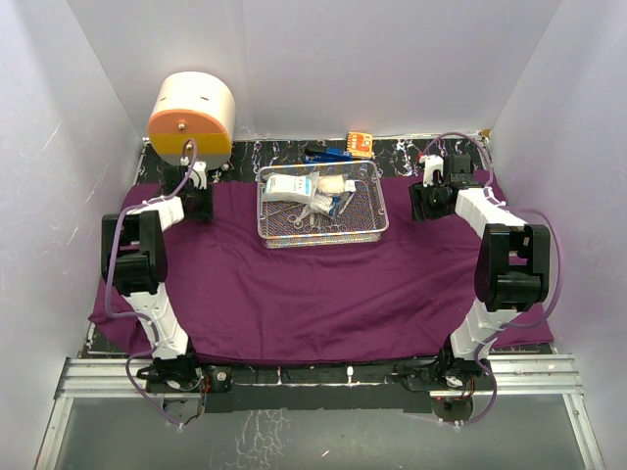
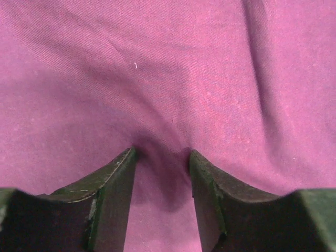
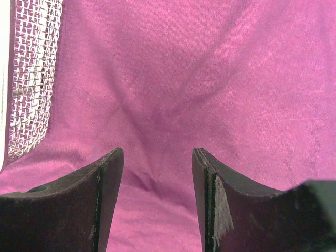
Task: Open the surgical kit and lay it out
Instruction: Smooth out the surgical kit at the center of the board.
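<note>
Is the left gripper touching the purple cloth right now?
Touching. In the left wrist view the left gripper presses its fingertips into the purple cloth, which puckers into a fold between them.

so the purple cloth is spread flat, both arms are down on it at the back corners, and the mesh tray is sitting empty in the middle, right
Not quite. The mesh tray isn't empty: the top external view shows white packets and small steel instruments lying in it. The purple cloth is spread out, with the left gripper down on it and the right gripper hovering above it near the back corners.

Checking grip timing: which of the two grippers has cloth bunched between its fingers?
The left gripper: a fold of the purple cloth rises between its fingers. At the right gripper the cloth only creases.
</note>
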You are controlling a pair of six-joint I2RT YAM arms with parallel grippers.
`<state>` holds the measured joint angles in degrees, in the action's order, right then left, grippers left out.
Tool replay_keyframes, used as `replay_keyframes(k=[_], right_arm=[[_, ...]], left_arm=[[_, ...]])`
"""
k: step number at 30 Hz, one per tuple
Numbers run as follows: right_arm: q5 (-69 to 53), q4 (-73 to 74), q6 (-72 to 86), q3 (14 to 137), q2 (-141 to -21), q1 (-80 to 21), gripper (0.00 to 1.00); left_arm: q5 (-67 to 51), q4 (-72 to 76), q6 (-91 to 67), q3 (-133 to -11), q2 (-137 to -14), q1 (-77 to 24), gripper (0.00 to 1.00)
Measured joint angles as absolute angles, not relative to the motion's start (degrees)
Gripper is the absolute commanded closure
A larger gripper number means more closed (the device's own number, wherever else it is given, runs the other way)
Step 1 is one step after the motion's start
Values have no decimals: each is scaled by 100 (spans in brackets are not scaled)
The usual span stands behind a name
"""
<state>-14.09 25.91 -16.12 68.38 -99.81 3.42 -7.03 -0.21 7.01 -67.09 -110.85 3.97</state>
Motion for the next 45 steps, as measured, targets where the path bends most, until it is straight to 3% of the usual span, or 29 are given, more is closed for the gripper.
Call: replay_keyframes(k=[7,18,23,33,45], right_arm=[[-1328,2521,-1546,6838,-10217,331,47],[-1063,2386,-1269,6969,-10763,97,45],[-1035,2346,-1245,7081,-10916,34,60],[-1100,2263,-1166,7456,-11246,64,97],[-1210,2259,-1052,7714,-11450,49,100]], left_arm=[[-749,19,607,-6766,-11139,274,76],[-819,-3,460,-6879,-11218,106,90],[-825,1,432,-6877,-11218,99,100],[-867,-141,419,-7085,-11345,239,100],[-1007,-320,395,-7732,-11789,447,100]])
